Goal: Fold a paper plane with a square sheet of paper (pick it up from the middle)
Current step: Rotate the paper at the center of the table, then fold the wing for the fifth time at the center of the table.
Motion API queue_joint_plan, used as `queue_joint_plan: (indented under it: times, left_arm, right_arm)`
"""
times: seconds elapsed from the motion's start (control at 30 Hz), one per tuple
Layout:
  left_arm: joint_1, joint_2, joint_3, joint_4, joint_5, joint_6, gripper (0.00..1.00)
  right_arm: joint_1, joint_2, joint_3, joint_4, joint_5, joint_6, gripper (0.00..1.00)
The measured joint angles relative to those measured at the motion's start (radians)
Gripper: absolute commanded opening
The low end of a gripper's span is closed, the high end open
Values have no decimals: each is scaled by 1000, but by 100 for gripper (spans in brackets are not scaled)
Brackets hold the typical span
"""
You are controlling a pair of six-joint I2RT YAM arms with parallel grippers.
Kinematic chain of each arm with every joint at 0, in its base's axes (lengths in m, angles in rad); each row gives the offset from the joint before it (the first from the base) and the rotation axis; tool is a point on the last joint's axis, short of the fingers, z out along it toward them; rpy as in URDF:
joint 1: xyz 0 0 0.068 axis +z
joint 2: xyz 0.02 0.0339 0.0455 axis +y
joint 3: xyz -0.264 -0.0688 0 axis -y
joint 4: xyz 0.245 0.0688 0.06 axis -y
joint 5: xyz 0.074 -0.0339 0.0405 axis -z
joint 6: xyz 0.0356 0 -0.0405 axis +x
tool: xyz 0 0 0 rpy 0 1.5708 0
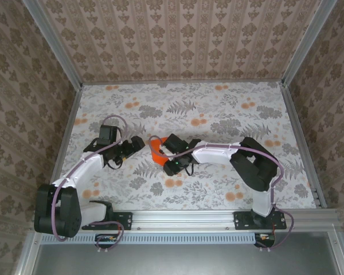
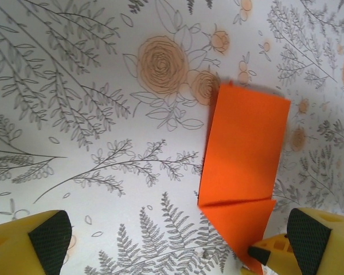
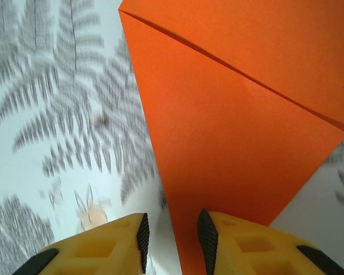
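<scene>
Right gripper [image 3: 172, 232]: its yellow fingers with black pads [image 3: 206, 235] are seen closest to the right wrist camera. They are set narrowly apart, and through the gap a strip of bare table and one orange edge are seen.
Square sheet of paper [image 3: 235, 132]: bright orange and creased, with one fold line running slantwise across it. It is laid flat on the table and narrows toward the right gripper, where its end is partly covered by the right-hand finger.
Paper from the left wrist: an oblong panel is shown, with a pointed flap folded at its near end. That end is met by a yellow finger of the right gripper.
Left gripper [image 2: 172, 243]: spread wide, with one finger at each lower corner of its wrist view. It is hung over the table just beside the paper, and nothing is held between the fingers.
Place on the table [image 1: 229, 114]: from above, the paper is found near the middle of the flower-printed surface, between the two grippers.
Arms: both are reached inward from their bases on the metal rail [image 1: 218, 219].
Surround: patterned walls [image 1: 178, 40] are set on three sides.
</scene>
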Motion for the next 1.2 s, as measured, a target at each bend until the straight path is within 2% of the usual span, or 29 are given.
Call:
queue_joint_plan:
  times: [0.17,0.33,0.47,0.6,1.0,1.2]
  left_arm:
    - [-26,1,0,26,17,-11,100]
    - [-70,2,-12,61,27,-39,100]
    - [-100,3,-48,96,35,-82,100]
    - [-132,15,-80,140,51,-132,97]
    - [-223,89,-100,287,109,-219,92]
    - [-230,132,-112,335,134,-248,88]
  right_arm:
    - [0,-121,-88,-15,0,-3,45]
    - [0,-222,-111,93,11,200,42]
    - [0,-197,-111,177,18,370,37]
    - [0,-131,-108,199,33,471,36]
    - [-41,-70,-137,274,52,614,36]
    - [-74,-70,-208,365,14,651,36]
